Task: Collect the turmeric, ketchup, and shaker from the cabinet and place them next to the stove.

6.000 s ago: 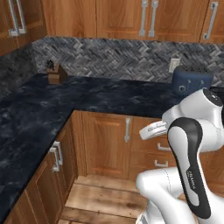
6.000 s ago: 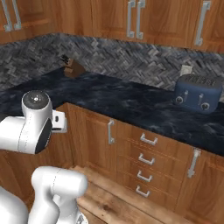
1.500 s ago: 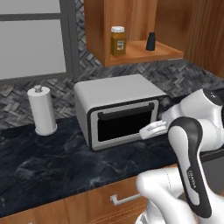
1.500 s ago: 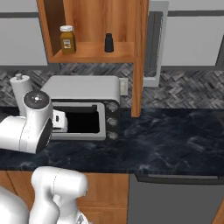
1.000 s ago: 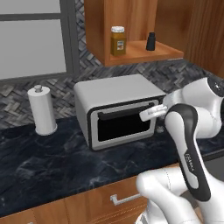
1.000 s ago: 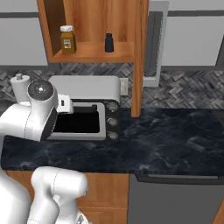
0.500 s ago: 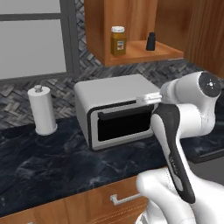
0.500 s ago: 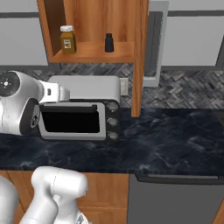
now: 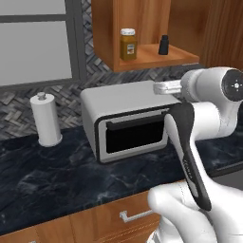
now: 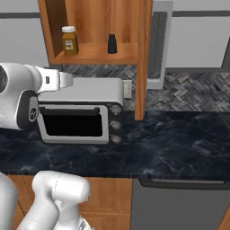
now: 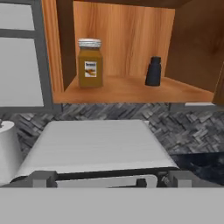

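The cabinet [image 11: 127, 89] is open above the counter. On its shelf the turmeric [image 11: 90, 63] stands at the left, and the dark shaker [image 11: 153, 71] stands apart to its right. Both also show as turmeric [image 9: 128, 45], shaker [image 9: 163, 45], turmeric [image 10: 68, 41] and shaker [image 10: 112, 44]. My gripper [image 11: 111, 178] is open and holds nothing. It hovers over the toaster oven's front edge, below the shelf and well short of it, pointing at the cabinet. The ketchup and the stove are out of view.
A silver toaster oven [image 9: 126, 123] sits on the dark marble counter [image 10: 170, 143] directly under the cabinet. A white paper-towel roll [image 9: 45, 118] stands to its left. A grey appliance front [image 10: 179, 206] sits under the counter at the right.
The base drove from a corner counter to this spot earlier. In the last second my hand rose from in front of the toaster oven door to the level of its top, still open.
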